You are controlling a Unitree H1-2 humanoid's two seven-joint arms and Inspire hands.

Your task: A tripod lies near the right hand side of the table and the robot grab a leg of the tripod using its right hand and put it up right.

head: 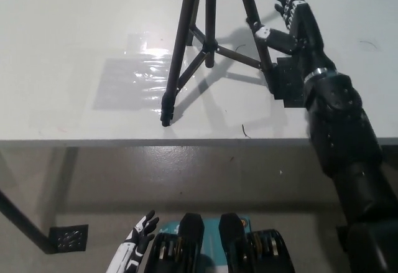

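On the white table [74, 37], toward its right half, the tripod [209, 37] stands upright on its spread legs; the near-left foot [165, 121] is planted close to the table's front edge, centre column hanging over the brace hub [209, 48]. Top of the tripod runs out of frame, so head not visible.

Right hand [292, 15] is just beside the right-hand leg [255, 21], on its outer side — fingers spread and extended, palm open, gripping nothing. Can't tell for certain if the thumb side touches the leg; looks apart or barely brushing. Forearm crosses a dark flat plate [287, 80] lying on the table beside the right foot.

Judgement: tripod appears self-supporting w/ legs splayed wide and braces taut, which is why it holds with no grip on it. Upright step looks done; open hand next to the leg reads as release/clearance posture. Risk — any sideways sweep of the arm could clip the right leg and tip the stand, so exit path should go up and away from the leg.

Left hand [142, 229] rests low at the bottom left, below table level, fingers apart, holding nothing. Taped glossy patch [134, 74] on the tabletop, left of the tripod — irrelevant to the task.
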